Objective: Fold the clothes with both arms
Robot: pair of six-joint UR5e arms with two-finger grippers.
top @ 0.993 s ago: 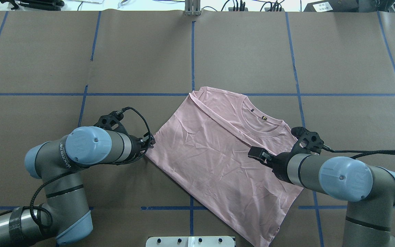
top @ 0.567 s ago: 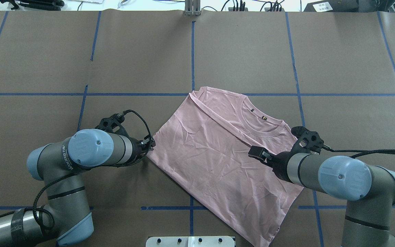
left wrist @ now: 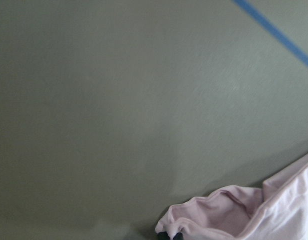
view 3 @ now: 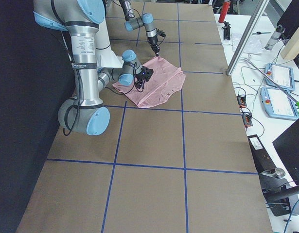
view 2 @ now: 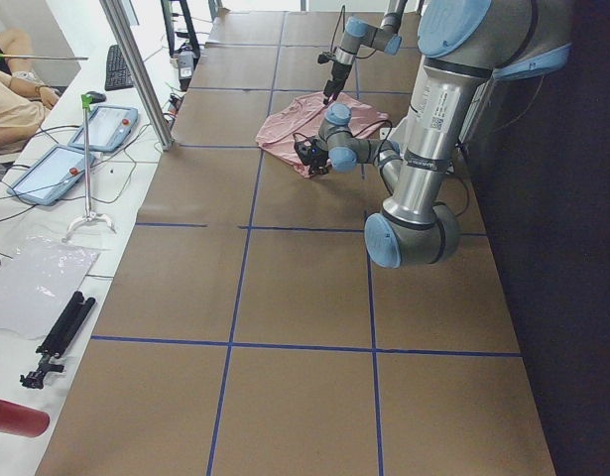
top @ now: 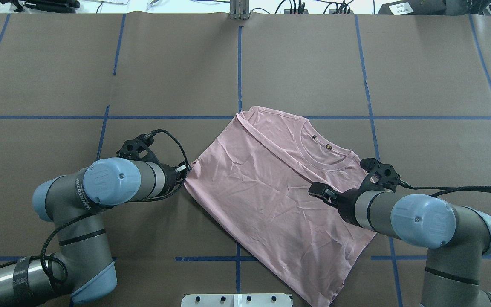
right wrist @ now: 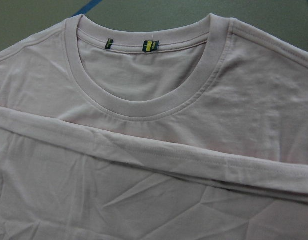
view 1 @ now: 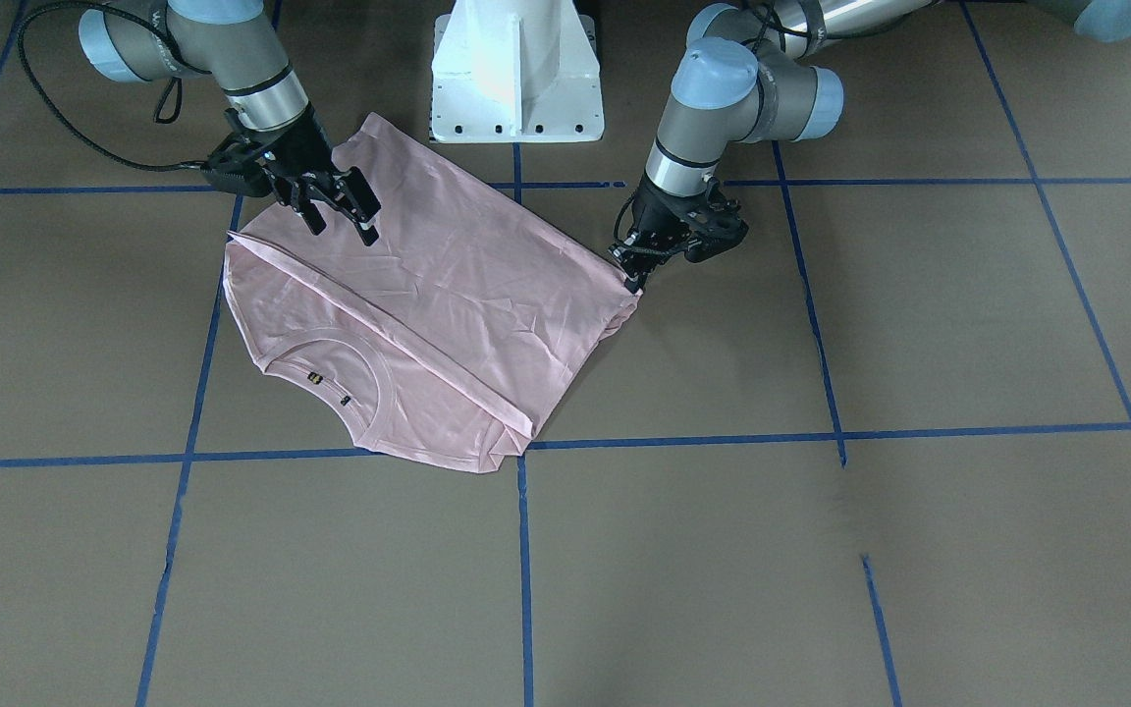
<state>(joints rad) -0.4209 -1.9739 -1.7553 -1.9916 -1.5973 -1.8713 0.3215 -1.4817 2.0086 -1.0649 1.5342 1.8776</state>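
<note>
The pale pink T-shirt [top: 262, 192] lies flat on the brown table, with one side folded over in a long crease. Its ribbed collar [top: 322, 149] points to the far right, and the print is hidden. My left gripper [top: 186, 170] is at the shirt's left corner and shut on it. The left wrist view shows bunched pink cloth [left wrist: 229, 210] at the dark fingertips [left wrist: 171, 235]. My right gripper [view 1: 340, 218] is open and empty just above the shirt, near its right edge. The right wrist view shows the collar [right wrist: 138, 107] and the fold [right wrist: 143, 150].
The white pedestal base [view 1: 516, 79] stands at the near table edge, close to the shirt's hem. Blue tape lines [top: 239, 64] divide the table. Tablets [view 2: 106, 129] and tools lie on a side table beyond the far edge.
My left arm has shifted slightly and the shirt's left corner has been drawn up a little at the gripper. My right arm has drifted slightly and stays open.
</note>
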